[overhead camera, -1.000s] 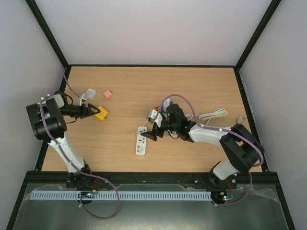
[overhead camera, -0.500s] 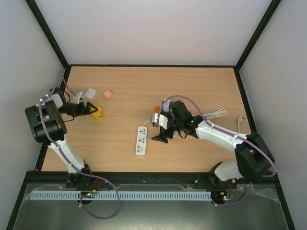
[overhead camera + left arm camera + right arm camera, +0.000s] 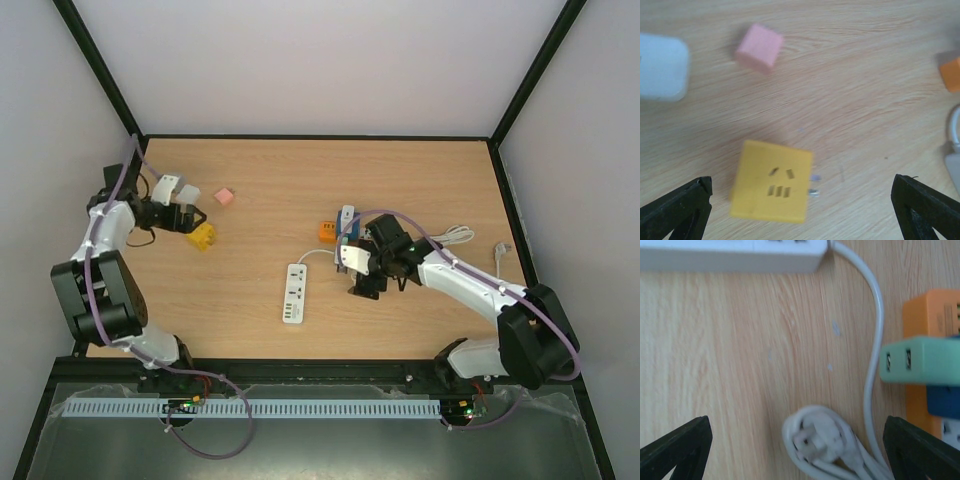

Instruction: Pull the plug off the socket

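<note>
A white power strip (image 3: pixel 293 292) lies mid-table with nothing plugged into it; its end also shows in the right wrist view (image 3: pixel 730 255). My right gripper (image 3: pixel 362 288) is open and empty just right of the strip, over its coiled white cable and plug (image 3: pixel 822 440). A yellow cube adapter (image 3: pixel 203 237) lies flat with socket holes up and metal prongs at its side (image 3: pixel 772 187). My left gripper (image 3: pixel 190 218) is open and empty just above it, not touching it.
A pink cube (image 3: pixel 224 196) and a white adapter (image 3: pixel 168 187) lie at the far left. An orange block (image 3: pixel 328 231) with a green USB adapter (image 3: pixel 920 362) and a blue piece (image 3: pixel 942 402) lies behind the right gripper. A coiled white cable (image 3: pixel 450 238) lies on the right.
My right gripper has drawn back to the right, away from the power strip. My left arm has swung up and back, and its gripper has come off the yellow cube.
</note>
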Robot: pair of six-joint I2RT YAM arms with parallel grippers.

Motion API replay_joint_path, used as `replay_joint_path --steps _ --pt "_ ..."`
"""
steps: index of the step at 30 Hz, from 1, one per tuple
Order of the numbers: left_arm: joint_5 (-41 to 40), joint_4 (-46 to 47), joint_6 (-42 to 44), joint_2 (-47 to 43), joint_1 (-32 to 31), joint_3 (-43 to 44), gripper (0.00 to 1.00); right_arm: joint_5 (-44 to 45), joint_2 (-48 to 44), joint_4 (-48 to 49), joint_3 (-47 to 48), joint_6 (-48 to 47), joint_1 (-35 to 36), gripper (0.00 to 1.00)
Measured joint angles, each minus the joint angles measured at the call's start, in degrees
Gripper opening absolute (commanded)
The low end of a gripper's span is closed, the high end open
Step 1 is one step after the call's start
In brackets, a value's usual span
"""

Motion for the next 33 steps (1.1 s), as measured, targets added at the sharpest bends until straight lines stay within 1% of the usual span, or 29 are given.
replay_joint_path --steps 5,8,12,17,21,25,28,33 --pt "-1.66 -0.07 0.52 -6.73 -7.17 -1.9 1.0 2.99 -0.79 -1.6 -1.33 -3.48 -4.02 0.93" --pt "-2.64 -0.04 0.17 -9.35 -11.61 -2.19 1.0 4.17 -1.68 -2.1 -2.54 -5.33 -5.92 0.94" --pt "-3.5 0.07 -0.81 -11.89 -15.54 -2.25 1.0 6.01 -1.73 -1.81 -3.19 -7.23 -6.88 0.95" --pt "-3.93 0.5 -2.27 -13.51 -17.33 -2.25 1.0 7.56 1.36 0.24 -3.26 -8.76 -6.91 0.97" --pt "-4.0 0.66 -3.28 -13.53 -17.44 -2.34 1.0 8.57 5.44 1.84 -3.23 -9.79 -6.95 0.98" --pt "-3.85 1.7 -3.87 -13.66 -17.44 -3.39 1.0 9.14 8.5 2.49 -2.73 -10.86 -6.97 0.98" --pt "-3.78 1.79 -4.35 -13.86 -17.49 -3.87 1.0 9.14 10.38 2.43 -1.31 -11.67 -7.1 0.91" --pt "-3.56 2.21 -4.61 -13.9 -17.49 -3.87 1.0 8.85 12.13 1.07 0.31 -13.44 -7.85 0.73"
